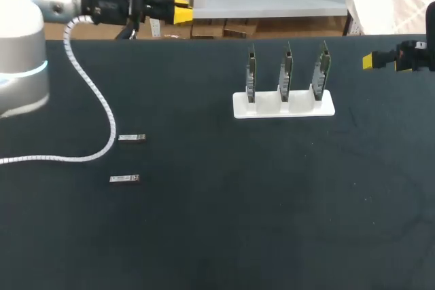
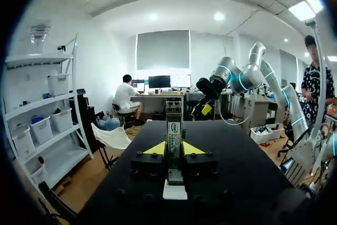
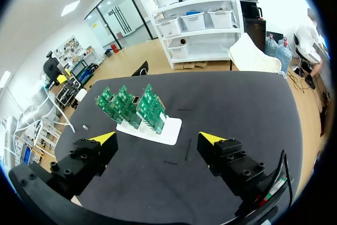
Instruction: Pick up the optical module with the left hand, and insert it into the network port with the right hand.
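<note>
Two optical modules (image 1: 125, 179) (image 1: 132, 138) lie free by the left edge of the black bench (image 1: 272, 222); the left end effector holds another, and the right is spread and empty.
Their pale labels are too small to read. Farther right, three green circuit boards (image 1: 287, 73) stand upright in a white stand (image 1: 284, 108). The left end effector (image 1: 180, 11) at the far edge sees them edge-on. The right end effector (image 1: 372, 61) hangs at the right edge.

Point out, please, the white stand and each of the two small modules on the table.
white stand (image 1: 268, 106), head view, bare top of its base.
far module (image 1: 132, 138), head view, middle of its body.
near module (image 1: 125, 178), head view, middle of its body.
</note>
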Controlling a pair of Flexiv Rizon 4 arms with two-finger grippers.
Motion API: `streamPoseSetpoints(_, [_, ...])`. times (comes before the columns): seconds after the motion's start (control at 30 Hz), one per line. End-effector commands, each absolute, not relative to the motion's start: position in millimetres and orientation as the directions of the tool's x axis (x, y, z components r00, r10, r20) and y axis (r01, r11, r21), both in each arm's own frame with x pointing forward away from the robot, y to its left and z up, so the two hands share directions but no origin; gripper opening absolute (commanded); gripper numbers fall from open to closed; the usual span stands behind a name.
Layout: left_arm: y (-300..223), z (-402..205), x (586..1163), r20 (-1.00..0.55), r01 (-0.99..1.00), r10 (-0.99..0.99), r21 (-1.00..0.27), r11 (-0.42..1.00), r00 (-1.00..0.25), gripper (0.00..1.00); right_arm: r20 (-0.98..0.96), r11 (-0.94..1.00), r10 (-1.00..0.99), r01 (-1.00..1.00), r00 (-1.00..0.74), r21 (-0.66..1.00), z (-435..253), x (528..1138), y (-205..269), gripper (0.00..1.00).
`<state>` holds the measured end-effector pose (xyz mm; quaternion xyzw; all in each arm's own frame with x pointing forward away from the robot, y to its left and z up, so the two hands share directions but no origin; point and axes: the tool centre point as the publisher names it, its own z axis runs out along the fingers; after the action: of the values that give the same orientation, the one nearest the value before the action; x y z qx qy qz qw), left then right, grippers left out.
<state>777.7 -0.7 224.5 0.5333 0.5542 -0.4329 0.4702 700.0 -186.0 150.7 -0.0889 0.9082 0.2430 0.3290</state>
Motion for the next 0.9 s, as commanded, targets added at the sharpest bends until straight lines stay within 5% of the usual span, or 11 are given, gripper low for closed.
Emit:
streamPoseSetpoints(0.03, [-25,220,778,-0.994,0.998,0.108,0.035,0.044,0.030,0.00,-0.641,0.868,-0.001,-0.319,-0.768,0.381,151,699,-185,1.00])
streamPoseSetpoints(0.9, [-93,195,774,-0.994,1.000,0.106,0.021,0.021,0.019,0.00,-0.641,0.868,-0.001,-0.319,-0.768,0.381,151,699,-185,1.00])
